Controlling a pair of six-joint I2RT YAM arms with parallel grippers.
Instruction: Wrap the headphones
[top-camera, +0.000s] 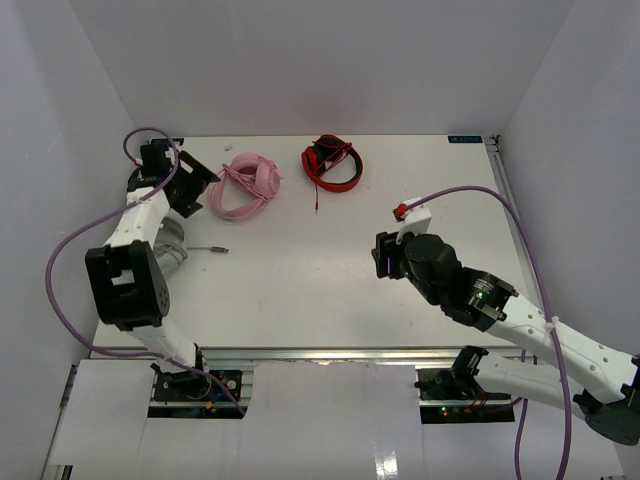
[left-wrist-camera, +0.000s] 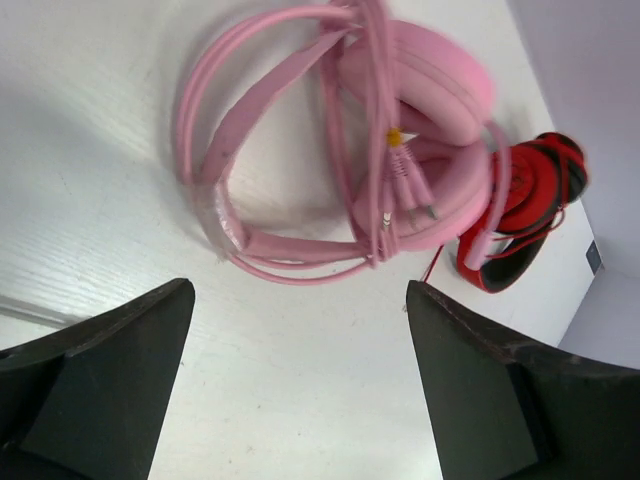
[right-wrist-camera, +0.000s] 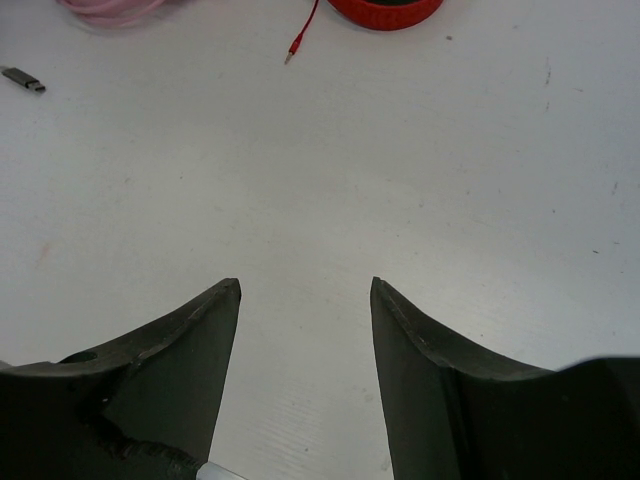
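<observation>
Seen from above, the pink headphones (top-camera: 248, 185) lie at the far left of the white worktop (top-camera: 300, 290), band curving out to the left of the cups. The left tool (top-camera: 198, 185) hangs just beside them on their left, placed, I'd say, to tend the cord. A red pair (top-camera: 333, 165) lies near them on the right. The right tool (top-camera: 384, 255) hovers well apart over bare worktop on the right, probably kept out of the way. A pale grey pair (top-camera: 172, 245) peeks out from under the left arm, with a small plug (top-camera: 219, 249) beside it. Plain white walls close in the worktop on three sides.

Through the left wrist camera, the left tool (left-wrist-camera: 298, 290) stands wide open with nothing between its fingers, facing the headphones (left-wrist-camera: 440, 80). The thin cord (left-wrist-camera: 375, 90) crosses band and cups in several loops, and its plug ends (left-wrist-camera: 405, 185) rest loose on a cup. To me the wrapping looks well along.

Through the right wrist camera, the right tool (right-wrist-camera: 305, 285) is parted and empty above matte, faintly speckled worktop. The red jack (right-wrist-camera: 290, 55) lies at the far side.
</observation>
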